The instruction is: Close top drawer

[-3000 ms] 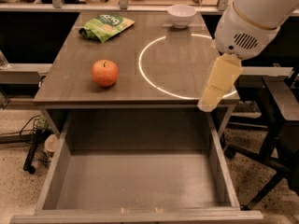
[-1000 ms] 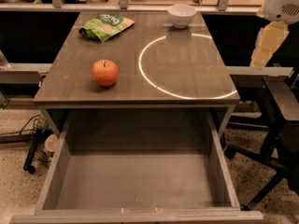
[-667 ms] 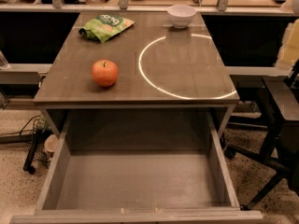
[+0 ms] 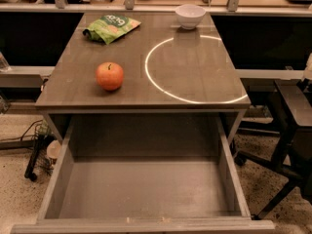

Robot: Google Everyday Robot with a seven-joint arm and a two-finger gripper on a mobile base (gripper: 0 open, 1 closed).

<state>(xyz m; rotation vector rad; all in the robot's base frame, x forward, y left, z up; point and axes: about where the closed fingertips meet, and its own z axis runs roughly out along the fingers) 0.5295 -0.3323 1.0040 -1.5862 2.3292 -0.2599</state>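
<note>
The top drawer [image 4: 146,189] is a wide, deep grey box pulled far out from under the table top, toward the bottom of the camera view. It is empty inside. The top edge of its flat front [image 4: 146,225] runs along the bottom of the frame, and its handle is hidden. My gripper is out of view, off past the right edge. Only a pale sliver [image 4: 308,67] shows at that edge, and I cannot tell whether it belongs to my arm.
On the grey table top [image 4: 195,87] lie a red apple [image 4: 109,75], a green snack bag [image 4: 111,27] and a white bowl [image 4: 190,15], with a bright ring of light [image 4: 161,89]. A black chair [image 4: 292,130] stands right of the drawer. Cables [image 4: 36,150] lie on the floor at left.
My arm and gripper swung from over the table's right edge up and off to the right, out of the frame. The drawer, apple, bag and bowl have not moved.
</note>
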